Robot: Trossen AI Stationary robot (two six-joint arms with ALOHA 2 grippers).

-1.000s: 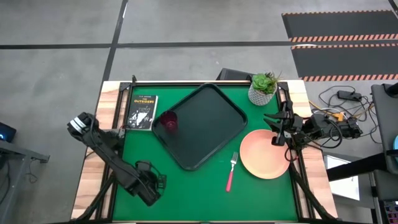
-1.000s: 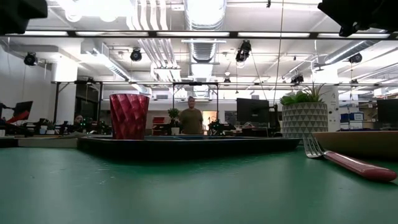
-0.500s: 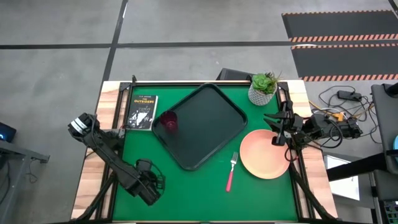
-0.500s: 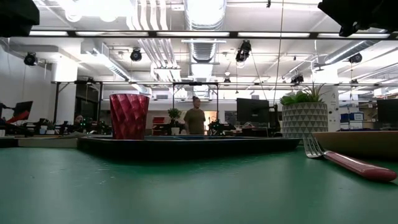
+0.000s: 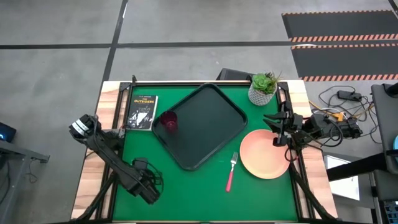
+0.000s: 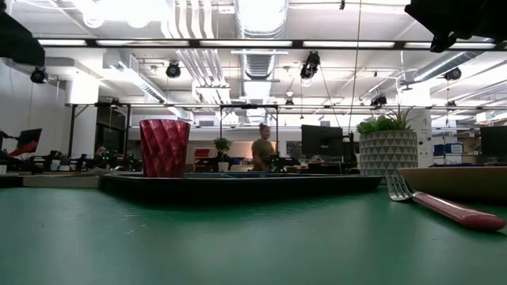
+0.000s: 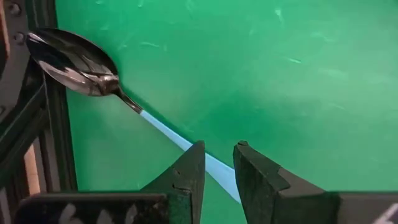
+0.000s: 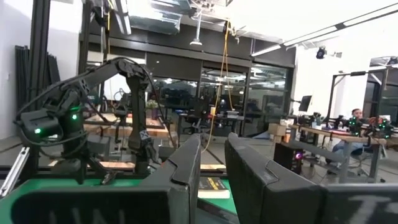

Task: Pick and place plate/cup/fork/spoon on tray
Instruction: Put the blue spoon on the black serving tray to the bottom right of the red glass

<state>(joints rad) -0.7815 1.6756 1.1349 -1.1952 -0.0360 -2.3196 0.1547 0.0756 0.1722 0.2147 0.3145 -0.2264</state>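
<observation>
The spoon (image 7: 93, 68) shows only in the left wrist view, its silver bowl beside the dark rail at the table's left edge. My left gripper (image 7: 219, 152) is low at the near left (image 5: 147, 188), open just above the spoon's blue handle. The maroon cup (image 5: 169, 121) stands upright on the black tray (image 5: 208, 134). The pink-handled fork (image 5: 231, 172) lies on the green mat beside the peach plate (image 5: 261, 155). My right gripper (image 5: 274, 129) hovers partly open and empty over the plate's far right rim. My left gripper holds its two fingers apart over the spoon's light blue handle (image 7: 211, 167), well back from the bowl. The fingers come from above, pointing down over the handle. The spoon lies on the mat.
A small black book (image 5: 143, 112) lies at the far left beside the tray. A white pot with a green plant (image 5: 263, 88) stands at the far right. Bare green mat lies along the near edge. A person walks in the room behind the table (image 6: 262, 150).
My left arm has shifted a little toward the table's left edge. The tableware has kept its place.
</observation>
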